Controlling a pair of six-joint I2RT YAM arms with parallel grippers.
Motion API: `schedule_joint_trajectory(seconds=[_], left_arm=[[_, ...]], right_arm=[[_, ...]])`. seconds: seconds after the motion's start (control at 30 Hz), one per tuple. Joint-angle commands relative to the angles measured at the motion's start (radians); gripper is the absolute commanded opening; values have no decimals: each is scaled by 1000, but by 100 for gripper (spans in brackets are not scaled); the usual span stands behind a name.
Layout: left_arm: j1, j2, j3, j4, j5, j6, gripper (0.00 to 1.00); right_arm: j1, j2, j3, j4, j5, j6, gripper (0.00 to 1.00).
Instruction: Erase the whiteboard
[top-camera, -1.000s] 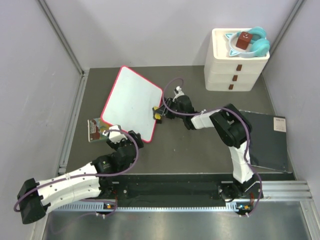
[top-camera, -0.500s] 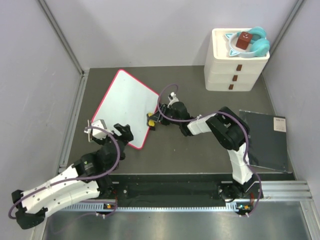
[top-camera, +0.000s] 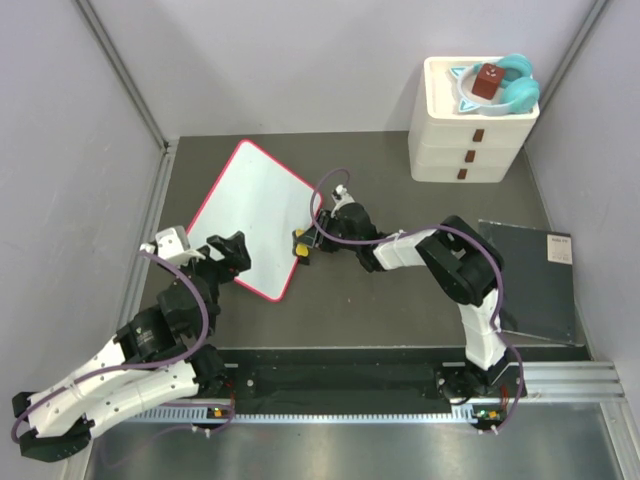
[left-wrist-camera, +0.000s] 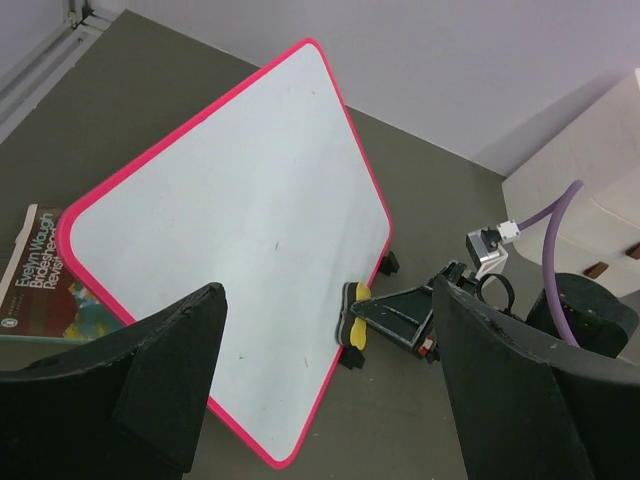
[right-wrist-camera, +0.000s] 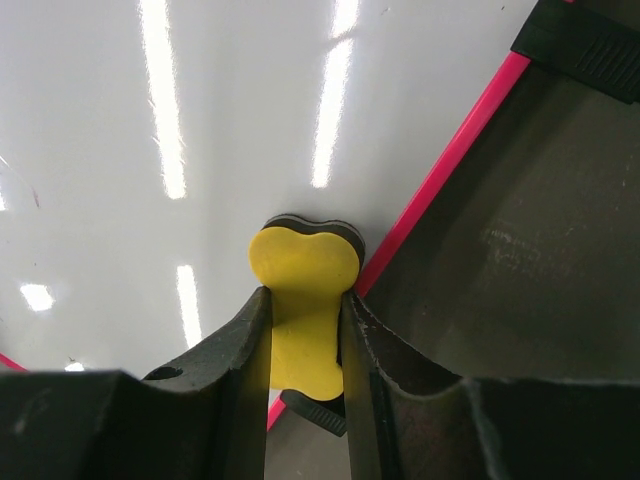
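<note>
Though apart from whiteboard, tray (block inside).

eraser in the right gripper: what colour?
Yellow, with a thin black layer underneath. The eraser shows best in the right wrist view.

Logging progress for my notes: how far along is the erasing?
Mostly done: the whiteboard shows no handwriting, only a faint speck or two. In hand: the right gripper clamps the yellow eraser on the board beside its frame. The left gripper hovers open. Left: perhaps those specks, then setting the eraser down.
</note>
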Motion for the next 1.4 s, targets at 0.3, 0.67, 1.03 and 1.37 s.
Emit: schedule_joint_trajectory(seconds=[0.3, 0.67, 1.03, 1.37], left_arm=[[2, -18, 1, -65, 34, -4, 88], [2, 77, -6, -96, 127, -7, 88], [2, 136, -40, -56, 183, -4, 88], [2, 325, -37, 45, 348, 42, 88]], right_arm=[[-2, -27, 17, -130, -84, -58, 0], [-74, -17, 60, -77, -115, -31, 0], [-106, -25, 63, -12, -155, 5, 0], [-189, -267, -60, -196, -95, -118, 0]])
